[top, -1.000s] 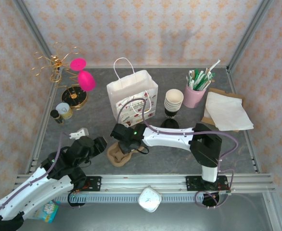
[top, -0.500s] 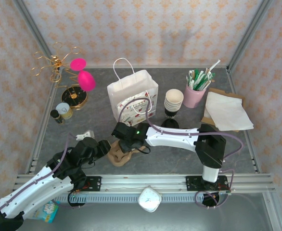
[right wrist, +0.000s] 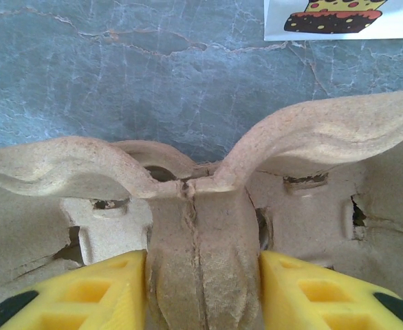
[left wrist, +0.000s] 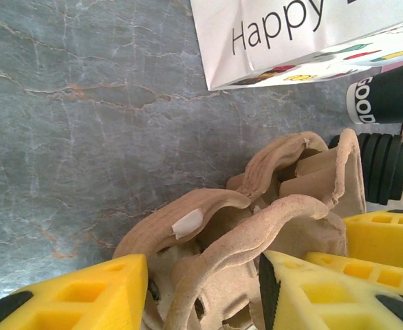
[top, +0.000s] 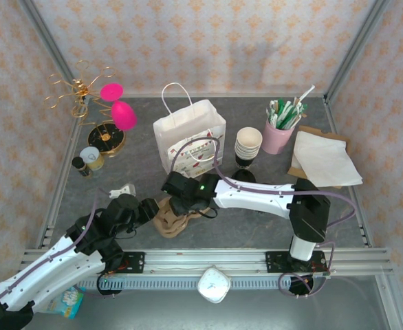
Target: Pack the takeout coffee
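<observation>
Right hand (right wrist: 203, 278) clamps cardboard carrier (right wrist: 311, 144) on grey marble table (right wrist: 119, 69), wallpaper (top: 208, 41) behind.

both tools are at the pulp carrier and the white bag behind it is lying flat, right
No: the bag stands upright, handle up, as the top view shows. The left tool and right tool are both at the carrier.
</observation>
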You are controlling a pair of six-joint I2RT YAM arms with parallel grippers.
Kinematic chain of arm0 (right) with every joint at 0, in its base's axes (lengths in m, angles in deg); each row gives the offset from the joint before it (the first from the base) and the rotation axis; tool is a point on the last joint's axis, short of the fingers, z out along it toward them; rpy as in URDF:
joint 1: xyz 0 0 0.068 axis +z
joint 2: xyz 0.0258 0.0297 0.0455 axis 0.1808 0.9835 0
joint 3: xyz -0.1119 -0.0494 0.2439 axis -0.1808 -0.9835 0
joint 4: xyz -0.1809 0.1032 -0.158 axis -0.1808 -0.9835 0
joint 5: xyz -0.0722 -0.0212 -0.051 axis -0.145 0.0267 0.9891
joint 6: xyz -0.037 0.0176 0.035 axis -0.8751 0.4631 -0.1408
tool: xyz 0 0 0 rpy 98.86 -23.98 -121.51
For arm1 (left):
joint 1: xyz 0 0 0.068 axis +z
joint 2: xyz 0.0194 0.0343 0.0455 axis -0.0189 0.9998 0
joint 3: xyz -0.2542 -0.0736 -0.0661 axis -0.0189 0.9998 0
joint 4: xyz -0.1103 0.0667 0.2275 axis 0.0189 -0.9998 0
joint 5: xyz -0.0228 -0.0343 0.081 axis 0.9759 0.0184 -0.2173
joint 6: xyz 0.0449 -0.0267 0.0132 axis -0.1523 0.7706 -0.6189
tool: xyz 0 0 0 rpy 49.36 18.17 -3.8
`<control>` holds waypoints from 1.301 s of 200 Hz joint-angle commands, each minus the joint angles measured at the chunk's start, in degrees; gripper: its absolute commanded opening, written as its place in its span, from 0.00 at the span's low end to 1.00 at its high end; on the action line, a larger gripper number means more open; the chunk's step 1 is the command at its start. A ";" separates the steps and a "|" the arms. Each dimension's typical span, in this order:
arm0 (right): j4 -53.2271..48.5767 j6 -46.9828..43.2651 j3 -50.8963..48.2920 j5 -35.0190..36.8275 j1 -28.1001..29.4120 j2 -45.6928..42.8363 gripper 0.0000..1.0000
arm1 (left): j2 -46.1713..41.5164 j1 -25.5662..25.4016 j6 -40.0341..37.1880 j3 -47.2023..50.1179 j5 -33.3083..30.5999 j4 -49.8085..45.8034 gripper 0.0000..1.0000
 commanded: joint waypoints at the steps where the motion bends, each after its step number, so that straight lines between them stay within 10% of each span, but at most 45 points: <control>1: -1.32 1.08 1.60 0.74 -0.44 -2.28 0.43 | 0.15 -0.08 -1.22 -0.68 1.53 2.81 0.47; 260: 1.77 0.38 -3.70 -2.65 -1.05 -4.27 0.54 | 0.89 -0.10 -4.80 -0.50 5.17 7.51 0.03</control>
